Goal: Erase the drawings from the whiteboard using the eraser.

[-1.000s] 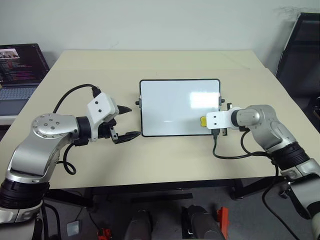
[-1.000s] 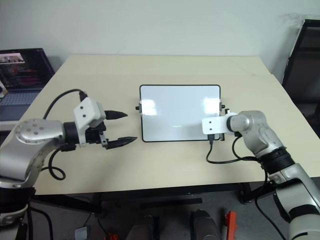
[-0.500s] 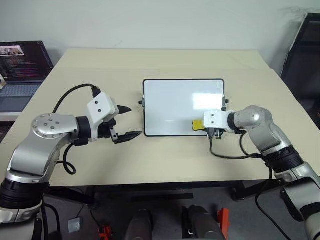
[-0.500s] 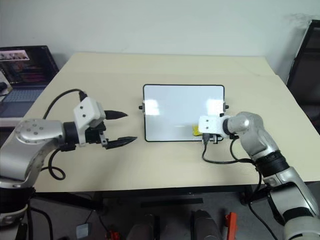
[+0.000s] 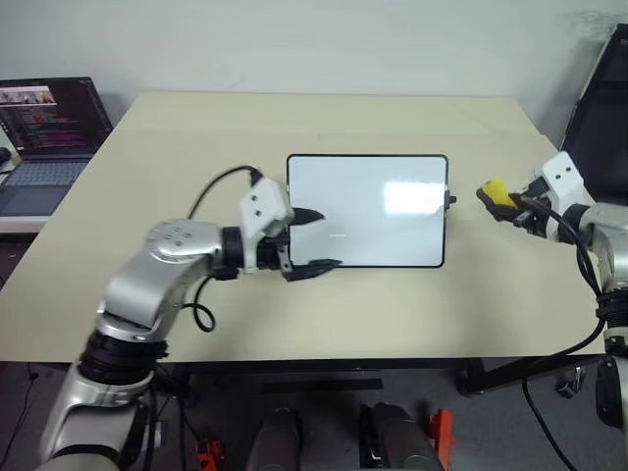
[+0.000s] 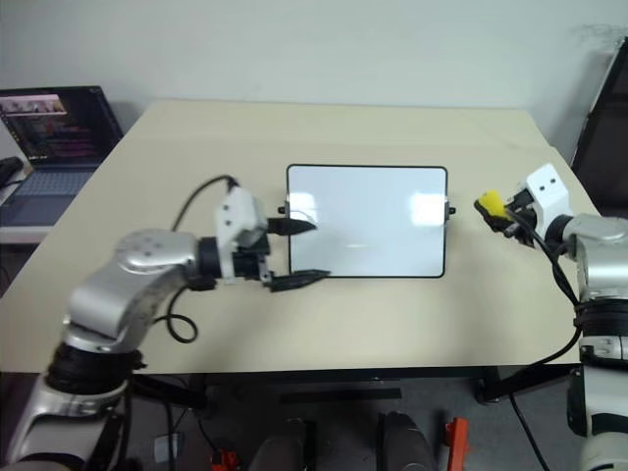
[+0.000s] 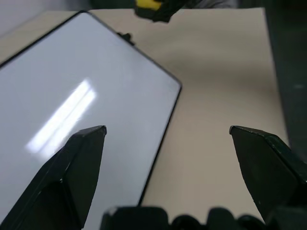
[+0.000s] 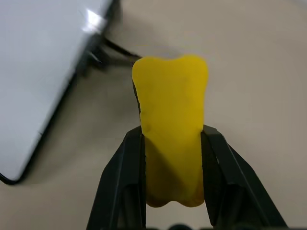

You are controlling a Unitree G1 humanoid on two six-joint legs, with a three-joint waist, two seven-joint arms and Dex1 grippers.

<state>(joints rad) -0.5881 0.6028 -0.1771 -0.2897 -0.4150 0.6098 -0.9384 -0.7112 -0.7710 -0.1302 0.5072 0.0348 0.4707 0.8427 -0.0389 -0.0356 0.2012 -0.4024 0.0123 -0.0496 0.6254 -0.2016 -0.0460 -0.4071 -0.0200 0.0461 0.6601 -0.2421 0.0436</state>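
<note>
The whiteboard [image 5: 368, 210] looks clean — the right gripper [image 5: 507, 204], clamped on the eraser [image 5: 494, 191], should set it down; the left gripper [image 5: 316, 239] is wide open, empty

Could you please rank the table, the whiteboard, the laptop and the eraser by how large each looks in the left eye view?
1. table, by far the largest.
2. whiteboard.
3. laptop, though it is cut off at the picture's edge, so its full extent is unsure.
4. eraser, smallest, held off the board in the right gripper.
</note>
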